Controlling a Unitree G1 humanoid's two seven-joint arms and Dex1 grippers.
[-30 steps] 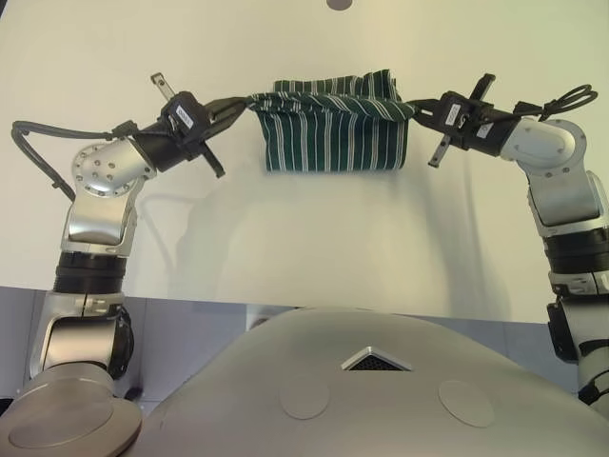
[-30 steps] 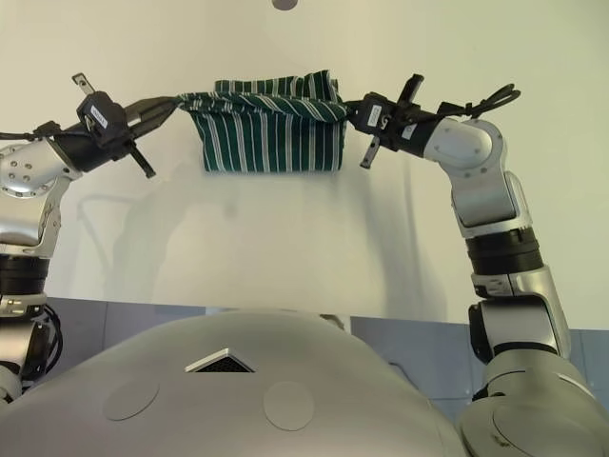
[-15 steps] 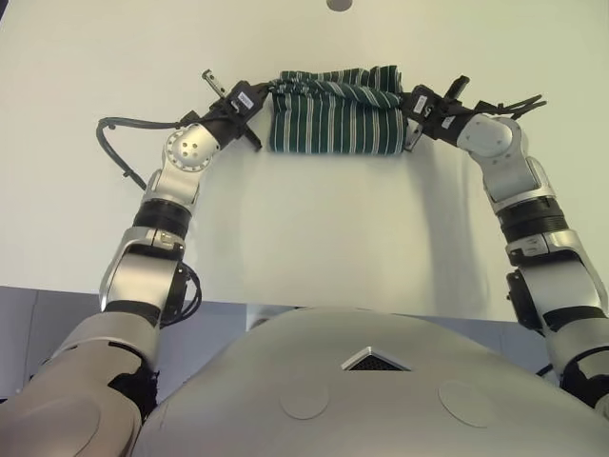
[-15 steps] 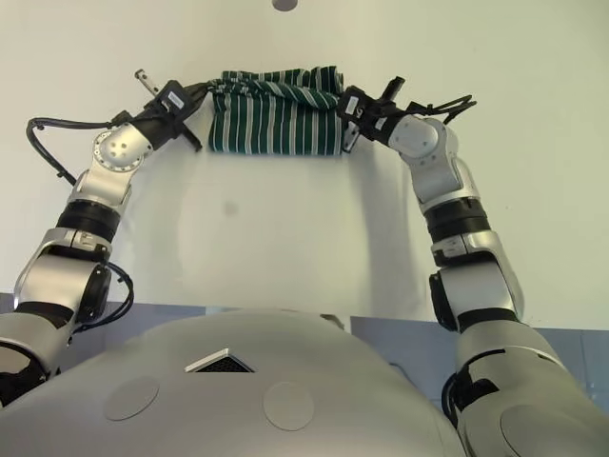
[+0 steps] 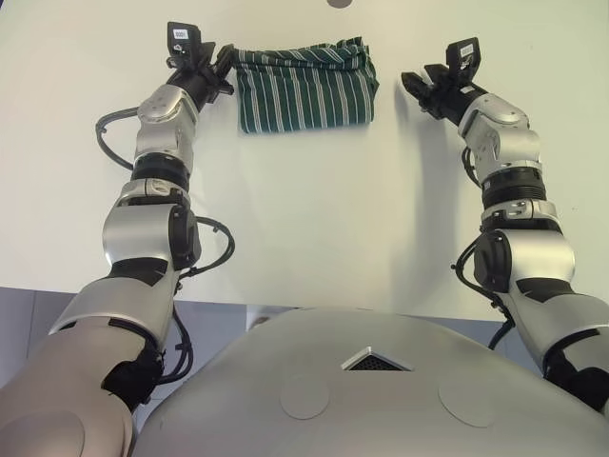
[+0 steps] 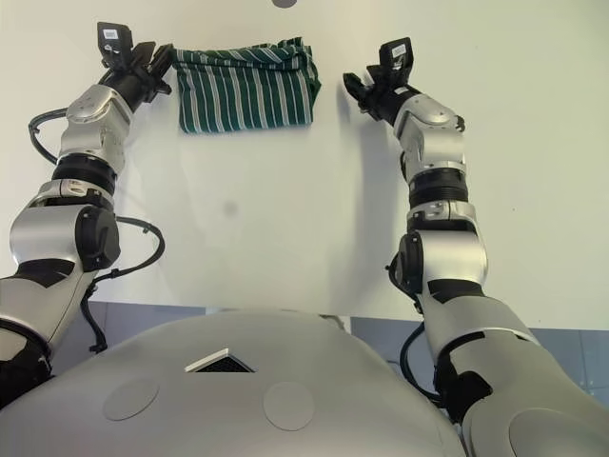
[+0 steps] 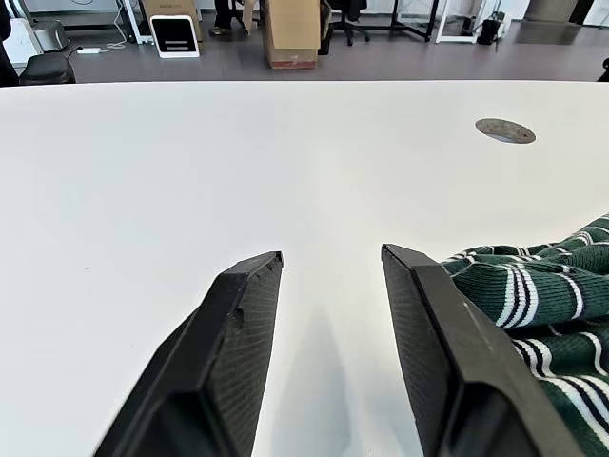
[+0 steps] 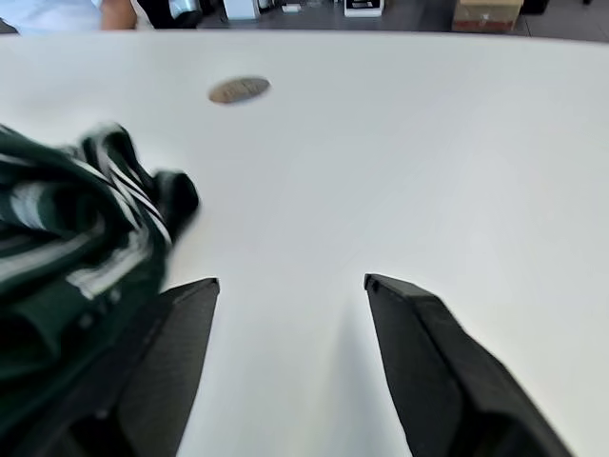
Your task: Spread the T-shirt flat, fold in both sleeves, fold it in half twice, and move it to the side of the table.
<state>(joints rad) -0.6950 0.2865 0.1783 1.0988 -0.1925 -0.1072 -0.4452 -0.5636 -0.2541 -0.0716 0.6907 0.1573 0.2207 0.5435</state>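
The green T-shirt with white stripes [image 5: 303, 88] lies folded into a small rectangle on the far part of the white table [image 5: 314, 228]. My left gripper [image 5: 221, 63] is open right beside the shirt's left edge, holding nothing. Its two dark fingers [image 7: 238, 324] frame bare table, with the shirt [image 7: 547, 295] just off one finger. My right gripper [image 5: 416, 86] is open a short way off the shirt's right edge, empty too. From the right wrist, the shirt [image 8: 76, 238] bunches beside one finger [image 8: 171, 352].
A round grey cap [image 5: 339, 3] is set into the table beyond the shirt. The table's near edge [image 5: 314, 307] runs across in front of me. Chairs, boxes and floor lie past the far edge [image 7: 285, 38].
Both grippers let go of the shirt and opened. The shirt now rests farther back and slightly left on the table. The right gripper drew away from its edge; both arms are stretched farther forward.
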